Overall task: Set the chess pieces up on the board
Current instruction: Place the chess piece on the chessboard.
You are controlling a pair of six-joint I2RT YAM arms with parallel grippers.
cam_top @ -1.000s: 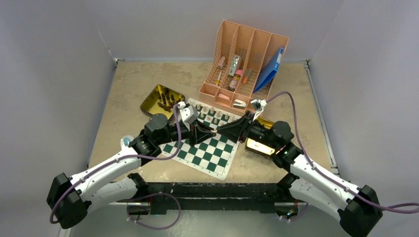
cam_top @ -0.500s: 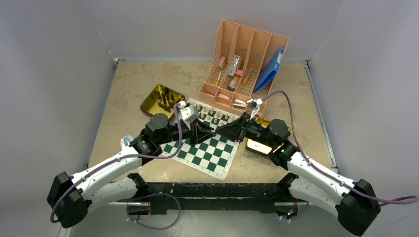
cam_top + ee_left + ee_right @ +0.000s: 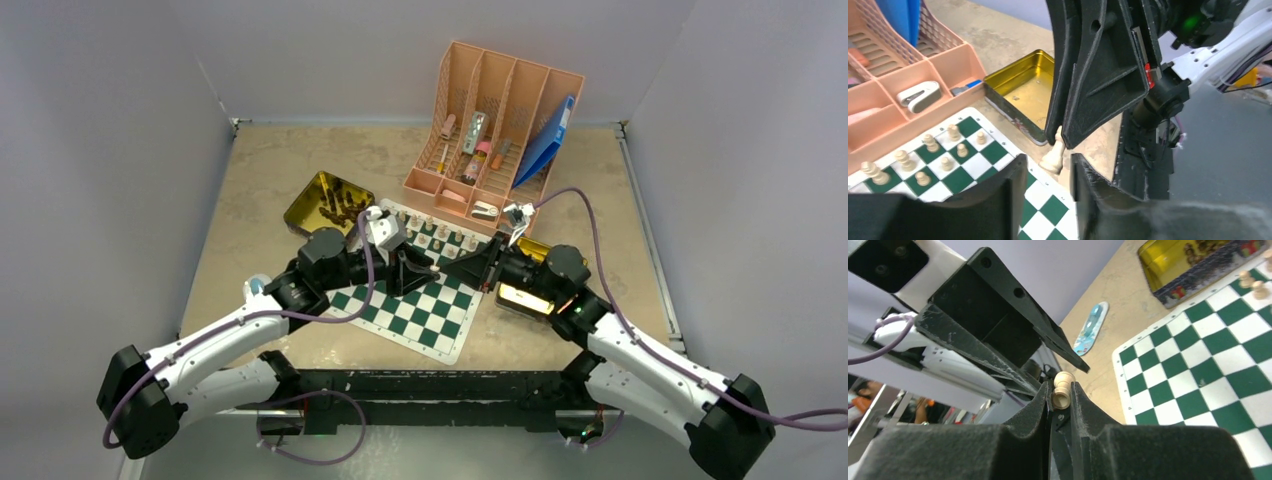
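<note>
Beige tabletop, grey walls. One checkered board [image 3: 420,300]; two gold tins, left [image 3: 330,203] and right [image 3: 530,292]; one pink organizer [image 3: 490,130]. Eight pale chess pieces [image 3: 930,142] standing on far squares, counted from left wrist view. Right gripper [image 3: 1061,390] clamped on ninth pale piece [image 3: 1054,159], above board's middle. Left gripper [image 3: 1047,165] parted slightly, flanking same piece; contact unclear.

Green-and-white checked board [image 3: 425,318], tan pieces [image 3: 930,142]

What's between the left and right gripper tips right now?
A tan chess piece, pinched by the right gripper; the left gripper stands open near its base. Both wrist views show it.
</note>
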